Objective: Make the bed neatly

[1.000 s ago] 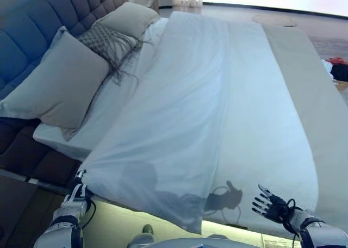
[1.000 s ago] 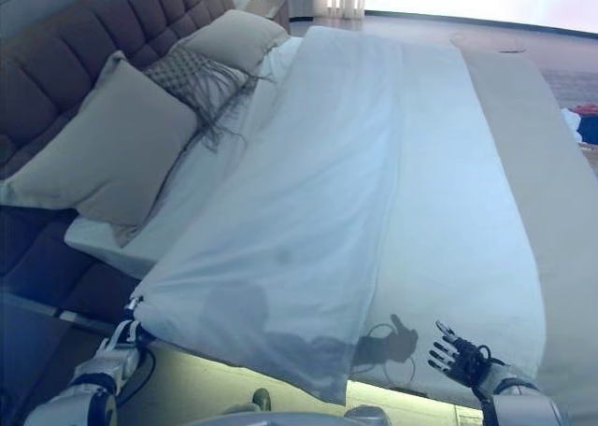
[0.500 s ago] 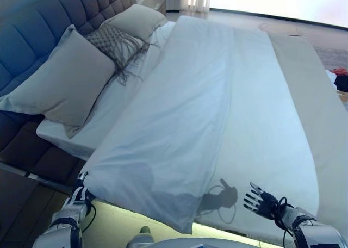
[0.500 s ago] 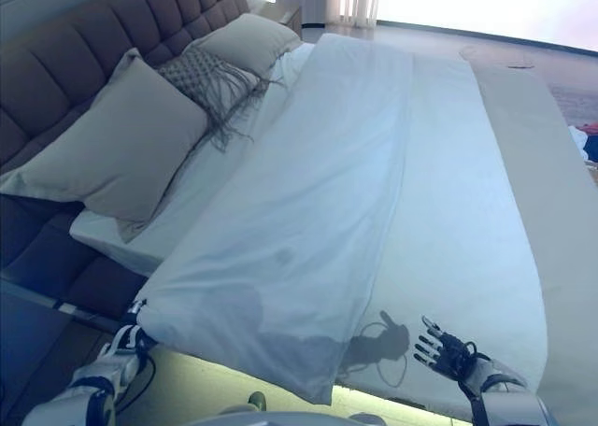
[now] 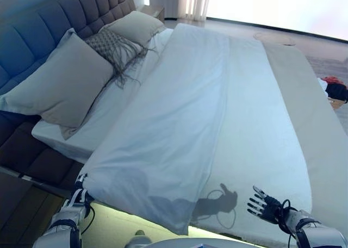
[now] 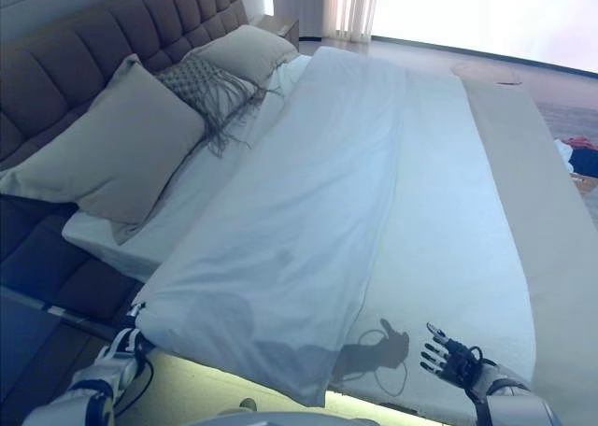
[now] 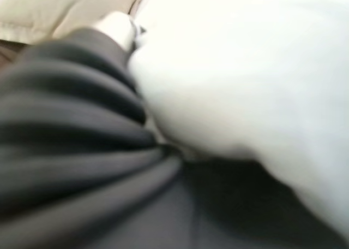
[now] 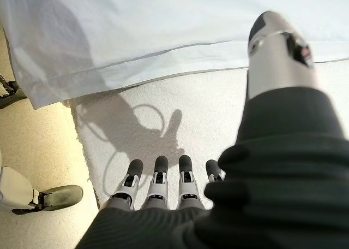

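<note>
A white duvet (image 5: 179, 123) lies folded back lengthwise over the left half of the bed, leaving the white sheet (image 5: 261, 150) bare on the right half. My left hand (image 5: 79, 196) is at the duvet's near left corner, below the bed's edge, and grips that corner; its wrist view shows white cloth (image 7: 234, 79) pressed against the hand. My right hand (image 5: 266, 207) is open with fingers spread, hovering over the sheet at the near edge, right of the duvet's hanging end. It holds nothing in its wrist view (image 8: 158, 189).
A large pillow (image 5: 60, 85), a fringed cushion (image 5: 111, 44) and another pillow (image 5: 133, 26) lean on the tufted headboard (image 5: 38, 25). A beige cover (image 5: 321, 128) runs along the bed's right side. Red and dark items (image 5: 333, 87) lie on the floor beyond.
The whole view has shifted a little, so the camera has moved. My left hand stays on the duvet corner and my right hand stays open near the bed's near edge.
</note>
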`<state>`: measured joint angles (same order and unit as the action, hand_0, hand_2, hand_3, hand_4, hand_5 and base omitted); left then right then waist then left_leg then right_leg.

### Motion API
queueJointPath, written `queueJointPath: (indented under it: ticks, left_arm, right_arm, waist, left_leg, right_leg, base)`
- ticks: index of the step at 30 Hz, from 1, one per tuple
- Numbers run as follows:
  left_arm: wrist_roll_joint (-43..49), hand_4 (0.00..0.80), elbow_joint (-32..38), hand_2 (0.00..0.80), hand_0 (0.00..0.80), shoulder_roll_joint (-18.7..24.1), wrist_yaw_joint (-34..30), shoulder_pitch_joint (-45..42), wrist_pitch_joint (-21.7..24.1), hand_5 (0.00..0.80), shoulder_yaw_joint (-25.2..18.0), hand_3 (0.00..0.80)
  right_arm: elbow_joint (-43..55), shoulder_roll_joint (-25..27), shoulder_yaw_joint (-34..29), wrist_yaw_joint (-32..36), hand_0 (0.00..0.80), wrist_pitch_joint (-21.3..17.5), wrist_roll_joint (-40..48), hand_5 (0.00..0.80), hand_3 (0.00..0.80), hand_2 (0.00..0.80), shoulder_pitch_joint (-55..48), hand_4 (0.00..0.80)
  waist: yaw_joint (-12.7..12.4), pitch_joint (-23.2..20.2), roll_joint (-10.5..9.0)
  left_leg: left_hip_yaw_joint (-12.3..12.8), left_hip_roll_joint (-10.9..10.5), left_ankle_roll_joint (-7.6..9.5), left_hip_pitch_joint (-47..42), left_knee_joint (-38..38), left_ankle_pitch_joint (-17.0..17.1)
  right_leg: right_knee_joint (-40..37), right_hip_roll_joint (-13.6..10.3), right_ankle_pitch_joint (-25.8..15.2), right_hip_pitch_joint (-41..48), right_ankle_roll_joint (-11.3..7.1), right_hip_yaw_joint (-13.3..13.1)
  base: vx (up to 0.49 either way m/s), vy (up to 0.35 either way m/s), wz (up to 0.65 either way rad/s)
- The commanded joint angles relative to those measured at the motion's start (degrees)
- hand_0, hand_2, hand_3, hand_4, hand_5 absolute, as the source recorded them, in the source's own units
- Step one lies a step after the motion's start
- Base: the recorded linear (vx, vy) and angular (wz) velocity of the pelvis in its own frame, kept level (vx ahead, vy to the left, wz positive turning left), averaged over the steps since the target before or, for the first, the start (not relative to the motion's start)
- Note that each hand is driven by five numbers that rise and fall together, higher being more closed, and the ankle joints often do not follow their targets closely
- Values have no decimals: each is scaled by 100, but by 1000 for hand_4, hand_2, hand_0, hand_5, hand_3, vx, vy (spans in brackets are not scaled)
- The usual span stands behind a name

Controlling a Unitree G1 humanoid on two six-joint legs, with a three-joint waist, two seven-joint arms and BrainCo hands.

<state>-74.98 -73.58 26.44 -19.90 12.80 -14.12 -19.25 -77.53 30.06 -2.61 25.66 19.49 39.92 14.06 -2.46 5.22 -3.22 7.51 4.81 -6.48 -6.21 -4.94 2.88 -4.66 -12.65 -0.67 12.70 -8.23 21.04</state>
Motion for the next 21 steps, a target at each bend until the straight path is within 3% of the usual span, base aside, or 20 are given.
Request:
queueJointPath:
  ticks: [1,9,14,21]
  left_arm:
    - [142,0,-348,0,0,612,-66,-620,317,0,-614,0]
    - [756,0,-537,0,0,404,-214,-747,151,0,-307,0]
    - [1074,0,-504,0,0,224,-583,-982,324,0,-281,0]
    - [1850,0,-435,0,0,-4,-1218,-1322,252,0,150,0]
  right_arm:
    - [-283,85,-108,23,0,-76,-122,0,0,0,29,0]
    - [-162,79,-13,157,0,-64,-177,0,0,0,42,0]
    - [-125,65,-95,179,0,-81,-220,0,0,0,-38,0]
    - [2,38,-116,54,0,-31,-50,0,0,0,-18,0]
  waist:
    - [-511,-4,199]
    - [-530,22,163]
    - [-595,60,134]
    - [-725,167,134]
  left_leg:
    - [-25,-311,386,-112,-6,-559]
    - [-27,-292,379,-75,-6,-549]
    - [-45,-276,384,-86,-6,-546]
    - [-98,-279,410,-57,-6,-519]
  right_leg:
    - [364,65,-27,-469,-128,-170]
    - [291,80,-46,-459,-120,-150]
    - [296,80,-42,-436,-117,-114]
    - [383,65,-35,-465,-110,-58]
  base:
    - [-6,39,2]
    - [-8,16,5]
    - [-10,7,12]
    - [-32,-11,17]
